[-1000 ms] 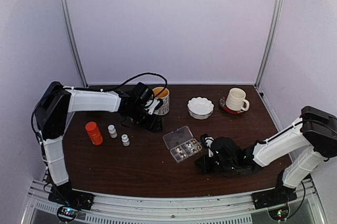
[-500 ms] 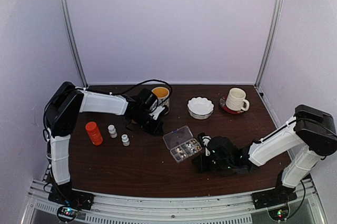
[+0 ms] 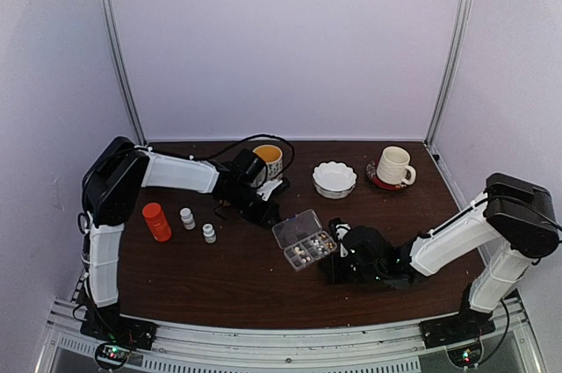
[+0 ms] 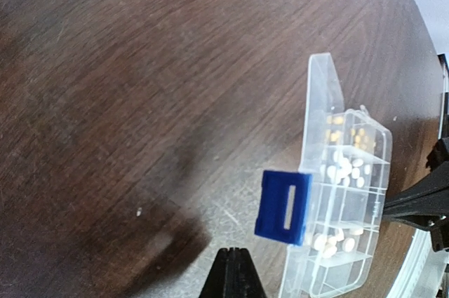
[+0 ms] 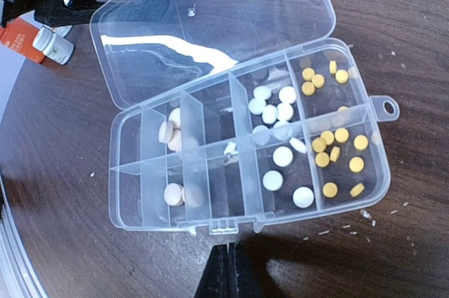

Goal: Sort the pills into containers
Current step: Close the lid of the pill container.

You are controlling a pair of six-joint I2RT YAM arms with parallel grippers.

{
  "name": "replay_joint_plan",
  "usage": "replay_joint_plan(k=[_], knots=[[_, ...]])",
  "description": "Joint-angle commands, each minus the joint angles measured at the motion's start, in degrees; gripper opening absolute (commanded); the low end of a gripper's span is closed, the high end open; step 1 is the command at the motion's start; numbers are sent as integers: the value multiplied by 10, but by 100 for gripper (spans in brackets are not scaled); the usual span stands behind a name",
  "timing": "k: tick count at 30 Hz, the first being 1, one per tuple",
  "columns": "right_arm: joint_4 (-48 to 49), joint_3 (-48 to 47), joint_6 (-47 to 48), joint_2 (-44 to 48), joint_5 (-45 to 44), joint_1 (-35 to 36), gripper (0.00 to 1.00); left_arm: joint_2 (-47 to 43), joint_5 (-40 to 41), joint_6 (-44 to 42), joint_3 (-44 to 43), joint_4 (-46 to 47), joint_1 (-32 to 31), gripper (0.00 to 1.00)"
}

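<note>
Clear plastic pill box (image 5: 219,189), lid open, holding white, tan and yellow pills (image 5: 283,156). Left gripper (image 4: 231,271), right gripper (image 5: 226,268): jaws pressed together.

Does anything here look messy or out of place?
Pale crumbs lie scattered on the table beside the open pill box, near the end holding yellow pills, perhaps bits broken off pills. Nothing else stands out.

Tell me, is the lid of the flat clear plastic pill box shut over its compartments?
No, the clear hinged lid of the flat clear plastic pill box stands swung open, leaving its compartments uncovered.
</note>
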State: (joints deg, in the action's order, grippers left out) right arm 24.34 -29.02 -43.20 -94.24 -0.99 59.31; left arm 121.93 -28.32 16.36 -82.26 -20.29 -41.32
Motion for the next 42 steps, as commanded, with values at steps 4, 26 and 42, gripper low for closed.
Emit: replay_joint_plan(k=[4,26,42], knots=[[0,-13,9,-30,-4,-7,0,-53,-42,-18,36,51,-6,0],[13,-12,13,-24,3,-7,0,-57,7,7,38,35,-94,0],[58,48,-22,25,-49,-9,0,-56,49,17,39,36,-119,2]])
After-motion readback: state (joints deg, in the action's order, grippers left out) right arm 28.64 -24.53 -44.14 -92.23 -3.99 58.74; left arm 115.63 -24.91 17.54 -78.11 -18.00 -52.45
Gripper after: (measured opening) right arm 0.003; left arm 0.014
